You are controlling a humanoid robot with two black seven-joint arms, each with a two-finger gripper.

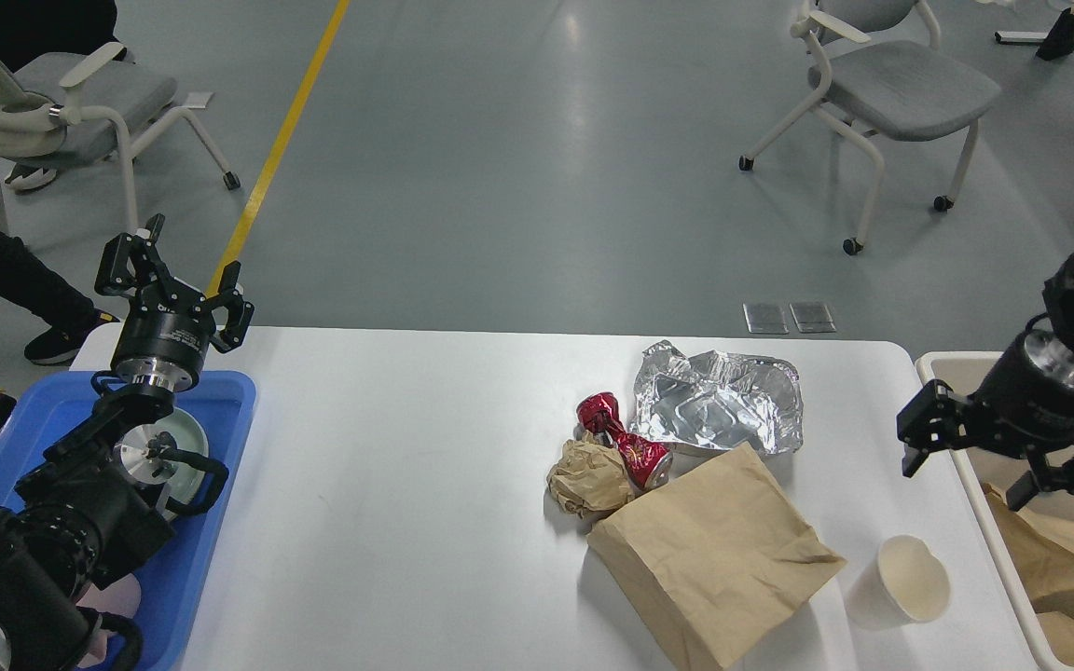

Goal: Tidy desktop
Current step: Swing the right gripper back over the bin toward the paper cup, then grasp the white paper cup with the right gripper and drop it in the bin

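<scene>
**Five pieces of litter left, all nearer the right arm**

Five items sit on the desktop (388, 485), clustered right of centre: crumpled foil tray (719, 408), crushed red can (626, 438), balled brown paper (588, 477), flat brown paper bag (714, 554), white paper cup (905, 582) standing upright near the front right edge.

Right gripper (966, 466) hangs over the seam between the desktop's right edge and the beige bin (952, 368). Fingers spread apart, nothing held. Cup lies just below and slightly left of it toward the robot; closest target by my read. Cup mouth faces up, long axis upright.

Left gripper (172, 280) is raised over the far end of the blue tray (220, 401), fingers apart, empty, well apart from the litter. Wrong arm for this.

Room:
- Bare tabletop between cup and bag corner, though the gap is narrow; a wide approach could nudge the bag.
- Cup sits near both the front and right edges; a push could knock it off.
- Bin is directly beside the desktop's right edge, already holding brown paper; short carry.
- Left half of the desktop is bare.
</scene>
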